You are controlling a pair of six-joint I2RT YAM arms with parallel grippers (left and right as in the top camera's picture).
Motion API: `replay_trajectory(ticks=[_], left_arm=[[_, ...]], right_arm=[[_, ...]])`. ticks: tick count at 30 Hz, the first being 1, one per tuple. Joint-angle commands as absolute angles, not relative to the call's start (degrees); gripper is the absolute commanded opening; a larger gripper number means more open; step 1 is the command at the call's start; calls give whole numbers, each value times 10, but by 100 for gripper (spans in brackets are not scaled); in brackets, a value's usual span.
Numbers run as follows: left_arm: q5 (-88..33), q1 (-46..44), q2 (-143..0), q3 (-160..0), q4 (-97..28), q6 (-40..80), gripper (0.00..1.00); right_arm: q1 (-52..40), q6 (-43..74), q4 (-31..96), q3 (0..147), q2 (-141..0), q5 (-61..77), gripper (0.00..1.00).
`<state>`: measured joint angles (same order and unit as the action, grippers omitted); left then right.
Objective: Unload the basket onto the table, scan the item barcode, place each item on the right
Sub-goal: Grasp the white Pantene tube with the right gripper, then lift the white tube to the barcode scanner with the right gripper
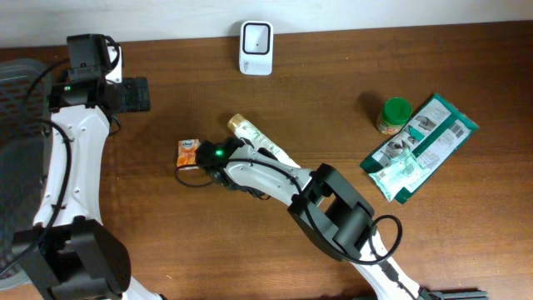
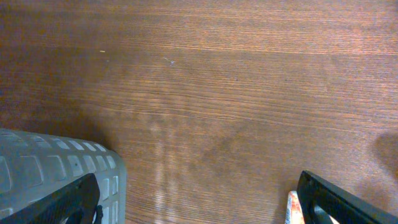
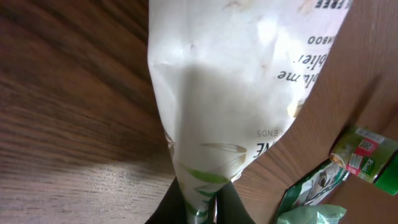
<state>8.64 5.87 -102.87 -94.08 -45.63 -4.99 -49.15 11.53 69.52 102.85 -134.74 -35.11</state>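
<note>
Brown wooden table (image 1: 333, 67) | far edge: white scanner (image 1: 256, 47) | middle: small orange carton (image 1: 188, 154) | right: green-lidded jar (image 1: 394, 116) just beside flat green pouch (image 1: 420, 148)

the white pouch (image 3: 236, 93), with green print and dark letters, lies slanted, its narrow end pinched; the white scanner (image 1: 256, 47) stands well apart behind it.

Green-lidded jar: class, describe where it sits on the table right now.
In the overhead view the green-lidded jar sits on the right side of the table, beside the upper left edge of the green pouch, far right of the white scanner.
</note>
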Motion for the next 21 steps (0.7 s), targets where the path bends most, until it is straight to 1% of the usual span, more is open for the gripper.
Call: replay_trajectory(ticks=[1, 3, 4, 5, 6, 8, 9, 10, 13, 14, 15, 16, 17, 19, 21], left_arm=[[90, 60, -1033, -948, -455, -57, 99], [90, 60, -1033, -948, -455, -57, 99], [90, 60, -1033, -948, -455, -57, 99], [90, 60, -1033, -948, -455, -57, 99], [90, 60, -1033, -948, -455, -57, 99], [90, 60, -1033, -948, -455, -57, 99], [90, 60, -1033, -948, -455, -57, 99], [90, 60, -1033, -948, -455, -57, 99], [90, 60, -1033, -948, -455, -57, 99], [90, 60, -1033, -948, -455, -57, 99], [90, 60, -1033, -948, -455, -57, 99], [90, 60, -1033, -948, -455, -57, 99], [90, 60, -1033, -948, -455, -57, 99], [90, 60, -1033, -948, -455, -57, 99], [90, 60, -1033, -948, -455, -57, 99]], right_arm=[[-486, 111, 719, 1075, -1340, -264, 4], [-474, 89, 731, 1114, -1303, -175, 4], [-440, 62, 733, 1135, -1251, -31, 4], [-422, 62, 733, 1135, -1239, 15, 4], [-383, 40, 737, 1134, -1233, 121, 4], [-318, 2, 726, 1108, -1237, 286, 4], [-304, 2, 722, 1095, -1238, 302, 4], [-274, 2, 704, 1050, -1242, 326, 4], [-249, 2, 678, 962, -1242, 339, 4], [-246, 2, 672, 939, -1242, 338, 11], [-243, 2, 672, 932, -1242, 328, 30], [-239, 3, 672, 932, -1242, 308, 41], [-230, 5, 672, 937, -1242, 282, 47], [-212, 4, 663, 940, -1242, 277, 47], [-189, 1, 658, 946, -1241, 276, 53]])
